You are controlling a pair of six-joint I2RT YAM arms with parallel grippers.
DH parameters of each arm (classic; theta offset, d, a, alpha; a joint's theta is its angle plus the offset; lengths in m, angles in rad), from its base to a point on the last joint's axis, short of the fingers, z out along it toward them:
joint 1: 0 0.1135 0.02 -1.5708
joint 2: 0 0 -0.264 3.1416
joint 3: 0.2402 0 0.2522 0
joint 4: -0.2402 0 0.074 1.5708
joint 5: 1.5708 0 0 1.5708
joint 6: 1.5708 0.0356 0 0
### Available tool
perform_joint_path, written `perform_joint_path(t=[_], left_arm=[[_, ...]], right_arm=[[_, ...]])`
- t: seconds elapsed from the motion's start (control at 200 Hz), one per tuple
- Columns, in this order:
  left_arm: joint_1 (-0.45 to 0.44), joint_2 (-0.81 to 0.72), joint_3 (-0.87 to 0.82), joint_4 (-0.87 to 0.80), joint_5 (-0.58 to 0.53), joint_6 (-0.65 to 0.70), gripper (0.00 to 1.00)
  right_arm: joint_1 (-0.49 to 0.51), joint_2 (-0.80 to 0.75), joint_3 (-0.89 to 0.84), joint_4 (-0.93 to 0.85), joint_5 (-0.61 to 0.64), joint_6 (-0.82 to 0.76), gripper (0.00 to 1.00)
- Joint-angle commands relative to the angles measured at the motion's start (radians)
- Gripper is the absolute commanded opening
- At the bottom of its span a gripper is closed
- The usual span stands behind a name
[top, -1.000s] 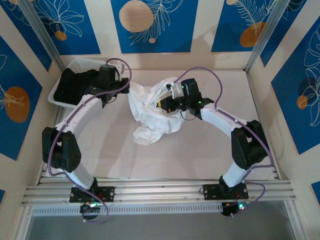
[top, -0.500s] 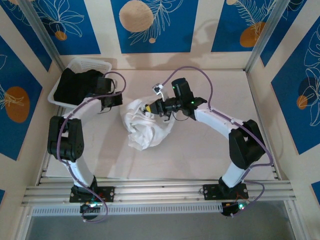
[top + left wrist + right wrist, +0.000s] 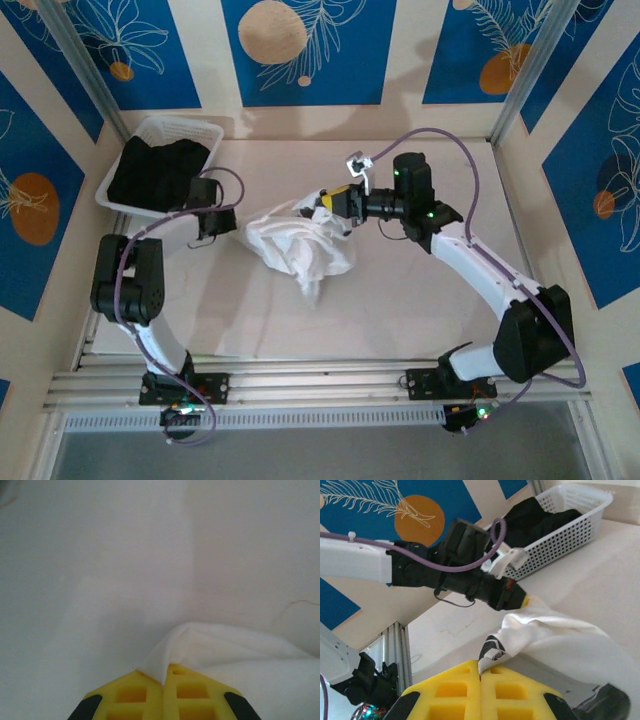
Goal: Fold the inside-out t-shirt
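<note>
The inside-out t-shirt [image 3: 300, 245] is white and bunched, stretched between my two grippers above the table's middle, with a fold hanging down toward the front. My left gripper [image 3: 238, 224] is shut on its left edge; the left wrist view has white cloth [image 3: 215, 645] pinched between the yellow fingers [image 3: 130, 695]. My right gripper [image 3: 325, 205] is shut on the shirt's upper right part. In the right wrist view a corner of the t-shirt [image 3: 555, 635] with a dark neck label sits between the closed yellow fingers [image 3: 450, 695].
A white plastic basket [image 3: 215, 128] with a black garment [image 3: 155, 170] stands at the back left, close behind the left arm. Blue patterned walls [image 3: 300, 50] enclose the table. An aluminium rail [image 3: 320, 380] runs along the near edge.
My right gripper has risen, lifting its part of the shirt. My left gripper has dropped lower and nearer. The shirt is still a bunched heap, with a corner drawn out toward my left gripper.
</note>
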Motion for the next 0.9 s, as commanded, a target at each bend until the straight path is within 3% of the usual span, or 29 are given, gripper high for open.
perform_joint_path(t=[0.0, 0.065, 0.14, 0.27, 0.41, 0.61, 0.755, 0.815, 0.895], left_arm=[[0.014, -0.111, -0.083, 0.08, -0.057, -0.039, 0.14], [0.008, -0.19, -0.136, 0.125, 0.011, -0.064, 0.42], [-0.027, -0.286, -0.182, 0.17, 0.091, -0.057, 0.56], [-0.142, -0.371, -0.189, 0.21, 0.205, 0.037, 0.67], [-0.276, -0.323, -0.137, 0.228, 0.346, 0.16, 0.73], [-0.368, -0.227, -0.087, 0.237, 0.485, 0.254, 0.76], [-0.382, -0.132, -0.021, 0.262, 0.496, 0.257, 0.72], [-0.382, -0.088, 0.019, 0.269, 0.515, 0.246, 0.6], [-0.382, -0.049, 0.068, 0.279, 0.526, 0.212, 0.31]], right_arm=[[-0.004, -0.022, -0.046, 0.026, 0.01, 0.018, 0.0], [-0.004, -0.014, -0.052, 0.008, 0.011, 0.003, 0.0], [-0.007, -0.002, -0.048, -0.021, 0.016, -0.024, 0.0], [-0.02, 0.012, -0.055, -0.048, 0.022, -0.054, 0.0], [-0.027, 0.026, -0.052, -0.061, 0.014, -0.057, 0.0], [-0.028, 0.027, -0.048, -0.073, 0.03, -0.06, 0.0], [-0.023, 0.032, -0.047, -0.082, 0.032, -0.063, 0.0], [-0.021, 0.031, -0.049, -0.081, 0.037, -0.069, 0.0], [-0.021, 0.031, -0.04, -0.084, 0.049, -0.075, 0.0]])
